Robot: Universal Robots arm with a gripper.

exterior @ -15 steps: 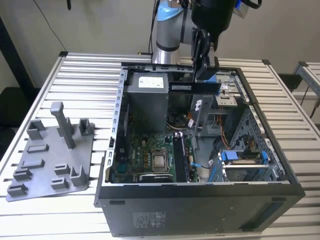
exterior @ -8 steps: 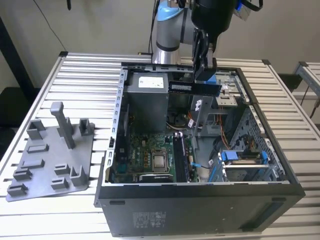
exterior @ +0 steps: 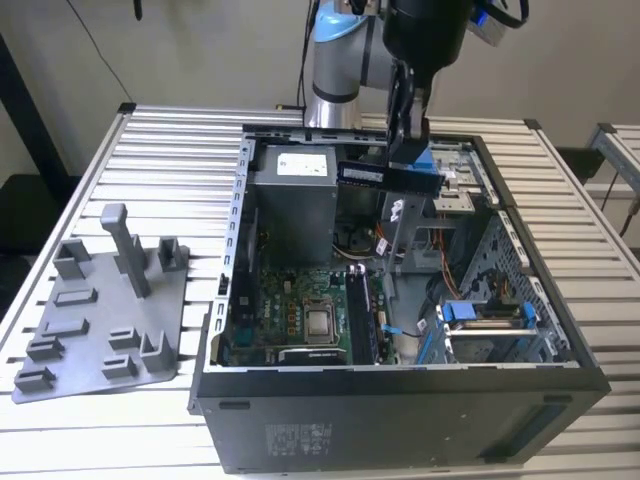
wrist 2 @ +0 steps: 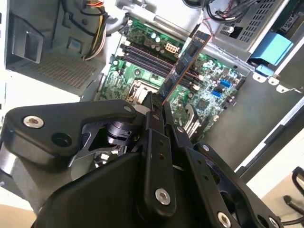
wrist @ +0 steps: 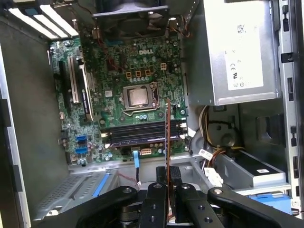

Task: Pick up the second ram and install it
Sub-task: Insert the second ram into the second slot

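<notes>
1. Counter (exterior: 170,150): slatted metal surface. It carries an open computer case (exterior: 400,385), which fills the middle and the side toward the exterior view's right.
2. Fixture plate (exterior: 100,320): grey plastic plate with upright posts. It lies flat on the counter near the edge on the exterior view's left, just beside the case and apart from it.
3. Claw (exterior: 408,155): hangs from the arm above the far half of the case. In both wrist views its fingers (wrist 2: 154,114) are drawn in close together, pinching a thin board between them (wrist: 167,183).
4. Second ram (exterior: 385,177): long, flat and black, with a pale label toward the end away from the claw. It is held near one end, roughly level in the exterior view, in the air and well clear of the board below.
5. The second ram again (wrist 2: 184,66): it juts out from the fingers over the motherboard (wrist 2: 213,85). In the first wrist view it shows edge-on (wrist: 167,133) and its line crosses the memory slots (wrist: 137,133).
6. Power supply (exterior: 295,200): grey box in the far part of the case, just beside the held stick.
</notes>
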